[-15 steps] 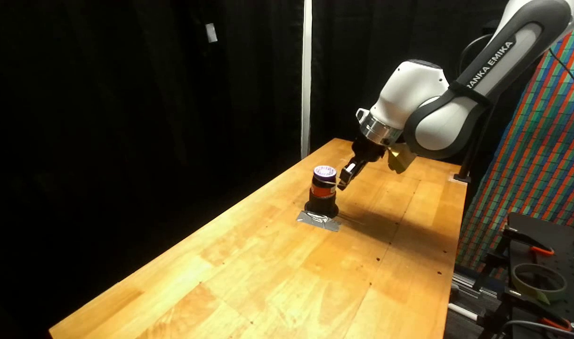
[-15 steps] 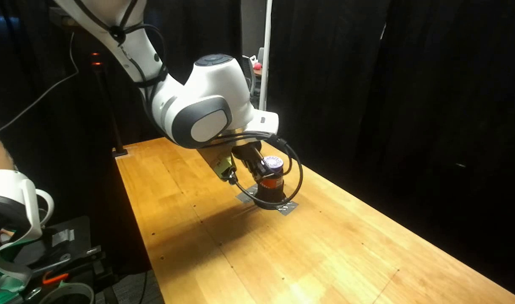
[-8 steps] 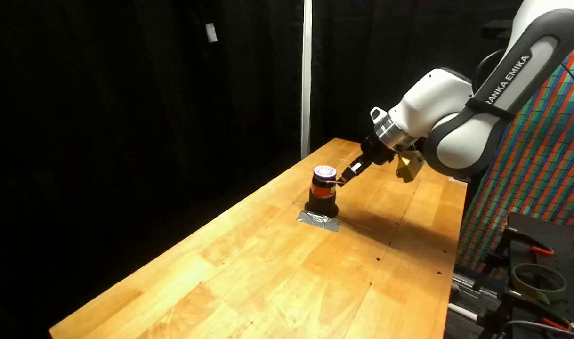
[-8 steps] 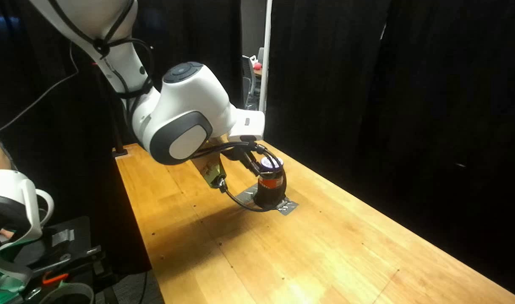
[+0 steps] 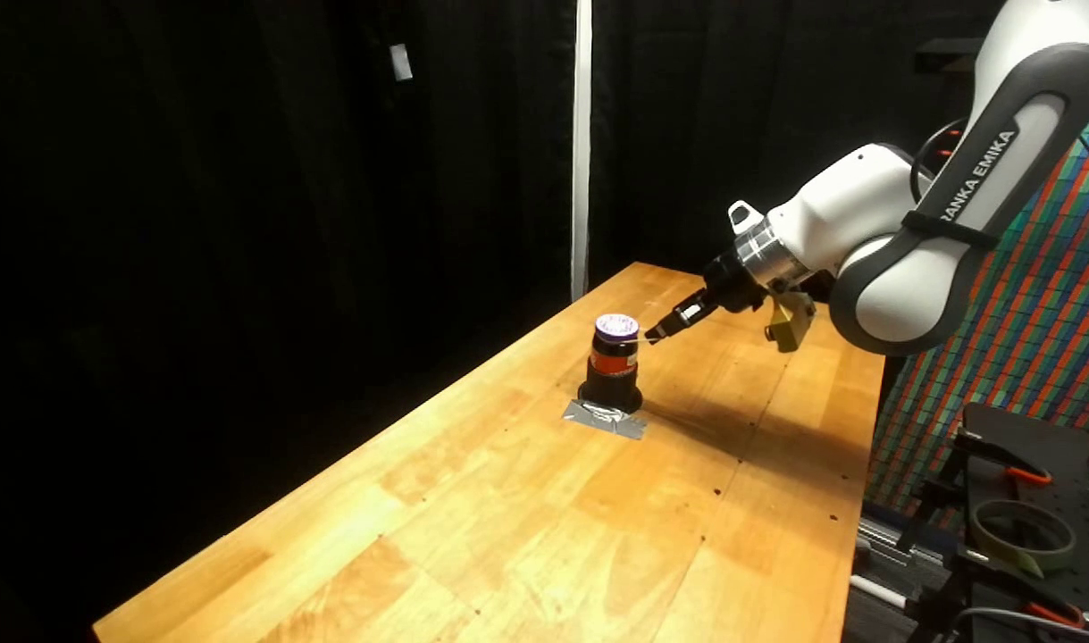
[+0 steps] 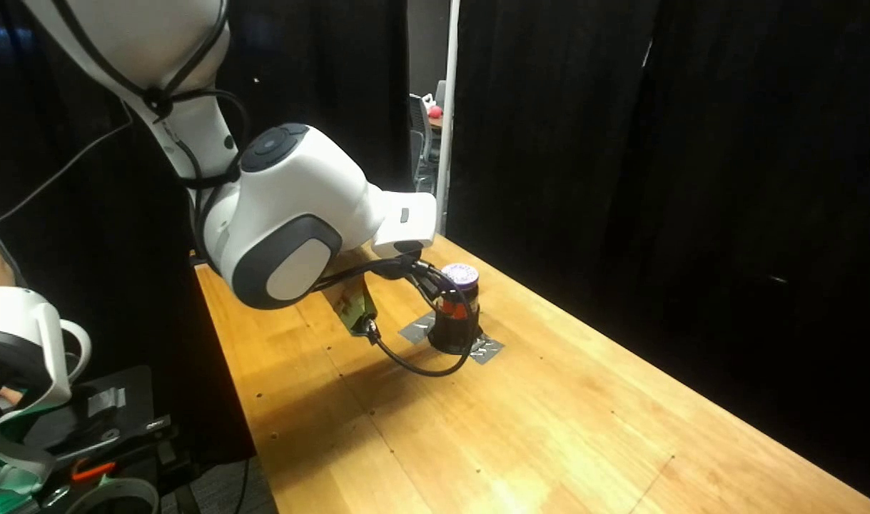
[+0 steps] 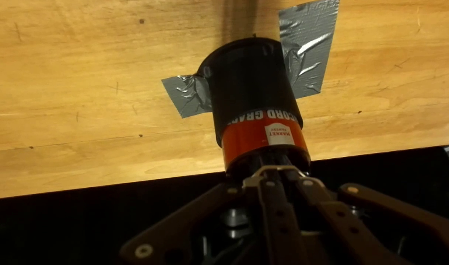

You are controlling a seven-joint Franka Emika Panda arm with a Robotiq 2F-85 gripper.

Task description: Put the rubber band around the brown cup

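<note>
The brown cup (image 5: 608, 387) is a dark upright cylinder with an orange-red stripe and a purple-and-white lid. It also shows in an exterior view (image 6: 454, 333) and in the wrist view (image 7: 252, 84). My gripper (image 5: 654, 337) slants down beside the cup's top, with its tips close to it. In the wrist view the fingers of the gripper (image 7: 275, 159) stand together in front of the cup's upper end. The rubber band (image 5: 637, 340) is a thin pale line from my fingertips across the cup just below the lid. Its far side is hidden.
Grey tape (image 5: 605, 419) lies at both sides of the cup's base, also in the wrist view (image 7: 309, 48). A black cable (image 6: 420, 373) loops from the wrist in front of the cup. The wooden table (image 5: 473, 518) ends near dark curtains. A side bench holds a tape roll (image 5: 1023, 536).
The wrist has tilted flatter and drawn back from the cup. My fingertips have risen slightly and moved a little away, with the band still running to the cup. The cup has not moved.
</note>
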